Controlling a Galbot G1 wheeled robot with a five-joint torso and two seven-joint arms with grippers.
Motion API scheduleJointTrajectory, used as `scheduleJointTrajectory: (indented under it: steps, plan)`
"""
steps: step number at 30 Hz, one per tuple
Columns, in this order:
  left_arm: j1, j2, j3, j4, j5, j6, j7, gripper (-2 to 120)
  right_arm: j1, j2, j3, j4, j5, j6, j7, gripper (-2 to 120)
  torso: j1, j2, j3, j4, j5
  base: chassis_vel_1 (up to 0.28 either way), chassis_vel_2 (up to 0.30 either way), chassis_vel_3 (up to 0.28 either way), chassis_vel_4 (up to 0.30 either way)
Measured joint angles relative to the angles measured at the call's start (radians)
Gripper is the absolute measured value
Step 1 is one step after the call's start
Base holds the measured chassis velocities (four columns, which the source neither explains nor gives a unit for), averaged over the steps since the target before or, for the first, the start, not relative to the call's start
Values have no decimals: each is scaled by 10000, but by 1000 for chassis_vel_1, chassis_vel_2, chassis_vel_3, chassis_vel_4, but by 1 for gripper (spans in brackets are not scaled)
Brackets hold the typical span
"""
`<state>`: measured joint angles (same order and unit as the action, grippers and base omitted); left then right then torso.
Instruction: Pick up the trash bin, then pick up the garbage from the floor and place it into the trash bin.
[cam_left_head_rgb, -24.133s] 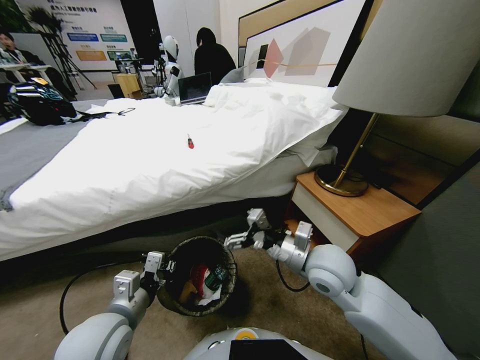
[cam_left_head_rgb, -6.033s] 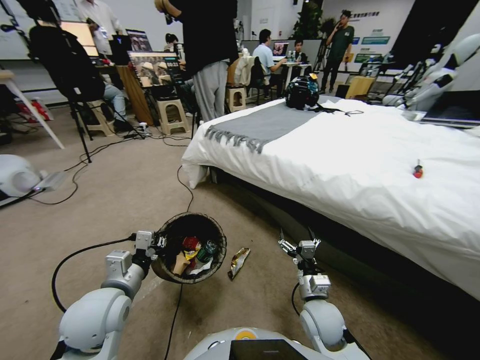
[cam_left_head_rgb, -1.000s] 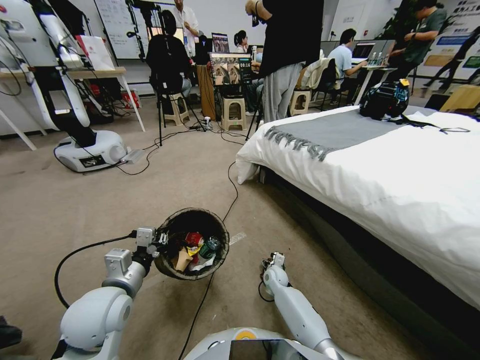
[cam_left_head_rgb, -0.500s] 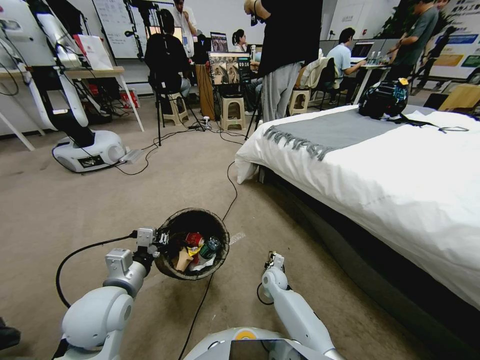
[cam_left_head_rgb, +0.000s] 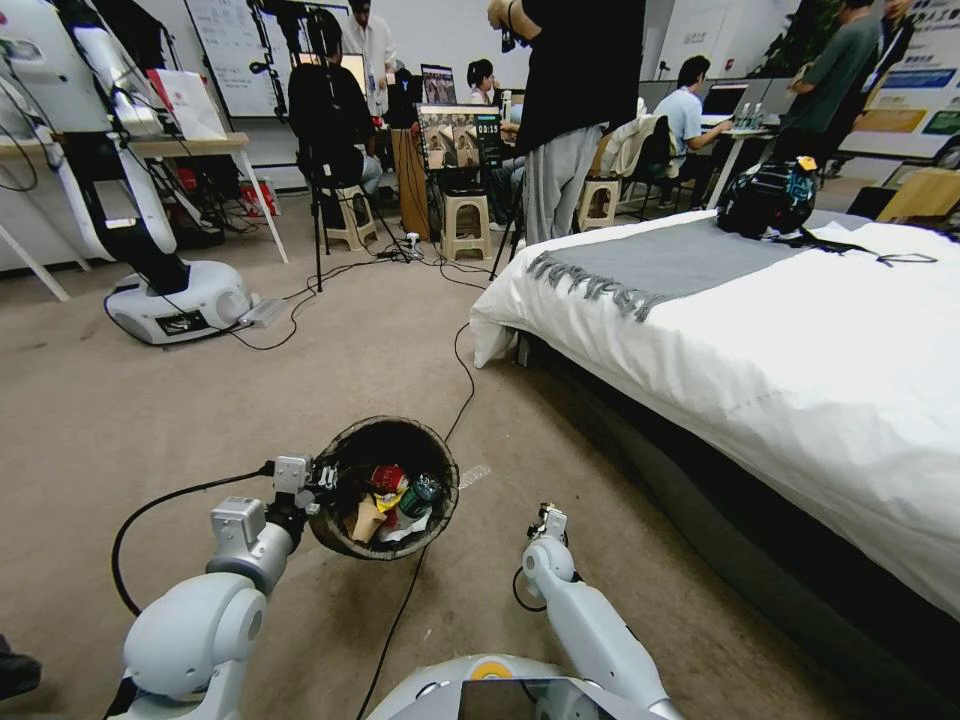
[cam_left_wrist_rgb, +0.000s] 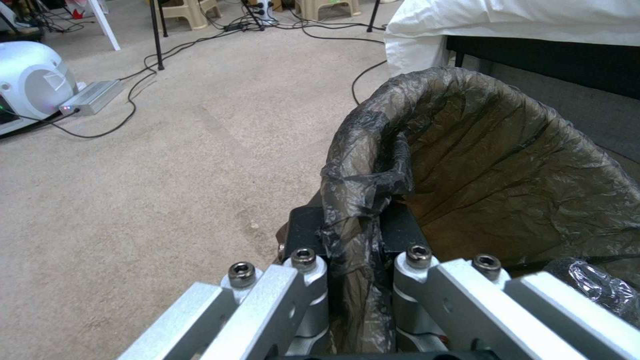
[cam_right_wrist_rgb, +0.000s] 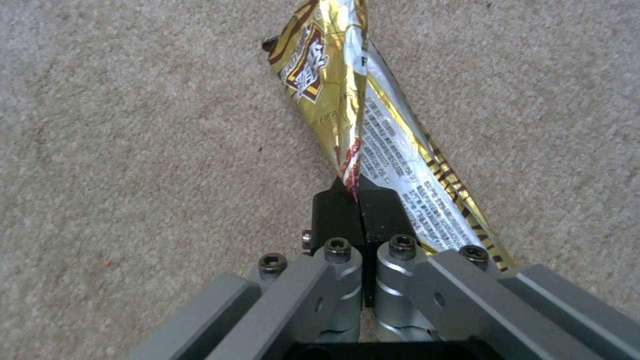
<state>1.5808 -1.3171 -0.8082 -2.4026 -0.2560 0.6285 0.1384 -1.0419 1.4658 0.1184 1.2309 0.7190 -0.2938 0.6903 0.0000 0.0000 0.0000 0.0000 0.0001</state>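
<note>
The trash bin (cam_left_head_rgb: 440, 500), round with a dark bag liner (cam_left_wrist_rgb: 500, 165) over its rim, hangs just above the carpet at my lower left. My left gripper (cam_left_head_rgb: 312, 480) is shut on its near rim, the pads pinching the liner in the left wrist view (cam_left_wrist_rgb: 353, 230). Garbage lies inside the bin: a red wrapper (cam_left_head_rgb: 385, 477), a green-labelled bottle (cam_left_head_rgb: 420, 493) and white scraps. My right gripper (cam_left_head_rgb: 545, 518) points down at the floor right of the bin. In the right wrist view it (cam_right_wrist_rgb: 360, 192) is shut on one end of a gold wrapper (cam_right_wrist_rgb: 353, 110) that stretches over the carpet.
A bed (cam_left_head_rgb: 800, 350) with a white duvet runs along the right. A black cable (cam_left_head_rgb: 450, 400) crosses the carpet past the bin. Another robot's white base (cam_left_head_rgb: 180, 300), stools, a tripod and people stand at the back. Open carpet lies ahead and to the left.
Over six seconds the camera turned left, and my right gripper dropped from raised and open to shut on the gold wrapper that lay beside the bin. The last second shows hardly any movement.
</note>
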Motion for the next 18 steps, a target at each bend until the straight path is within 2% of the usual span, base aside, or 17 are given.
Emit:
scheduleJointTrajectory:
  steps: [5, 10, 13, 18]
  plan:
    - [5, -4, -19, 26, -6, -35, 9, 6, -20, -37, 8, 67, -126, 44, -71, 0, -1, 0, 0, 0, 0, 0, 0, 0, 0]
    - [5, 1, -35, 45, -38, -48, 19, 6, -193, -202, 62, 559, -979, 439, -480, 0, 0, 0, 0, 1, 0, 0, 0, 0, 0]
    - [6, 40, -73, 45, -81, -49, 44, 6, -546, -572, 81, 1532, -1736, 767, -833, 0, 0, 0, 0, 1, 0, 0, 0, 0, 0]
    - [4, 60, -109, 54, -95, -55, 111, 6, -909, -958, 70, 2643, -1978, 789, -996, 0, 0, 0, 0, -1, 0, 0, 0, 0, 0]
